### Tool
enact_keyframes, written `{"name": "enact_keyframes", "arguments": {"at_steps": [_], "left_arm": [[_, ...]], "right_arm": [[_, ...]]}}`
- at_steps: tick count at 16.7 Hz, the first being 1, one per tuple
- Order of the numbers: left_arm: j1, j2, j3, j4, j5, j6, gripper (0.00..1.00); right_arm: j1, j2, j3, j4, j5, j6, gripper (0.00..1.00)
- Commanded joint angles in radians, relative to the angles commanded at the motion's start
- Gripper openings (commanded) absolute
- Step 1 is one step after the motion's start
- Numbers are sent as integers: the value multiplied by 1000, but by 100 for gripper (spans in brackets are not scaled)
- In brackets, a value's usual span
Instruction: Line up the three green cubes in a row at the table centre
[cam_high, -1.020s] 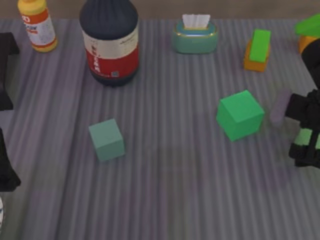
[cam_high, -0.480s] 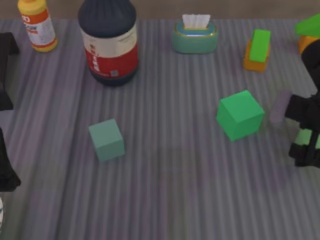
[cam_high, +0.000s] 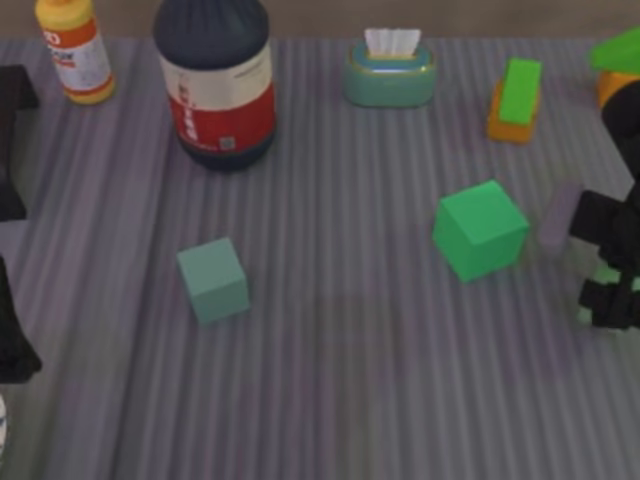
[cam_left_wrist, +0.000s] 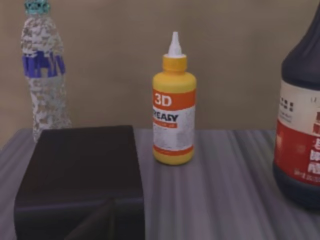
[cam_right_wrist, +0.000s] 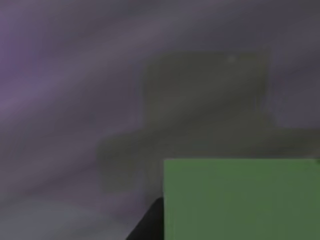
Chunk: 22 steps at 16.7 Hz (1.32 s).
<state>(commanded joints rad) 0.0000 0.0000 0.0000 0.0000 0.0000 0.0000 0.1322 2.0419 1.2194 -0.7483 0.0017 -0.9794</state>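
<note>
Largest first: bright green cube (cam_high: 480, 229), right of the table (cam_high: 330, 380) centre, resting flat and free. Rigid and sharp-edged, judged light for its bulk; broad, so best pinched across two opposite upright faces, with a wide claw spread needed. Smooth faces, possibly slippery under a shallow bite.

Next, dull teal-green cube (cam_high: 213, 279), left of centre, well apart from the first. Same stiff block, easier to span; again opposite side faces, square on.

Smallest, pale green cube (cam_high: 608, 276), near the right edge, seen only as slivers between the dark fingers of the right claw (cam_high: 606, 275). Claw seemingly pinching it. Lightest of the three, and easily twisted if gripped off-centre.

Left claw: parked at the left edge, finger state impossible to tell.

Top view alone: all three cubes and the gaps between them. Right wrist view alone: a flat pale green face (cam_right_wrist: 240, 200) filling one corner close to the lens, above a blurred shadow on the ribbed surface. Left wrist view: none of the cubes.
</note>
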Motion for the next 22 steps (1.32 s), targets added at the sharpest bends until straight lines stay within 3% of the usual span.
{"name": "enact_keyframes", "arguments": {"at_steps": [7,17,22], "left_arm": [[0,0,0,0,0,0,100],[0,0,0,0,0,0,100],[0,0,0,0,0,0,100]], "right_arm": [[0,0,0,0,0,0,0],[8,-139,152,-288,-11,17,0],[6,-142,158,-297,-11,19,0]]}}
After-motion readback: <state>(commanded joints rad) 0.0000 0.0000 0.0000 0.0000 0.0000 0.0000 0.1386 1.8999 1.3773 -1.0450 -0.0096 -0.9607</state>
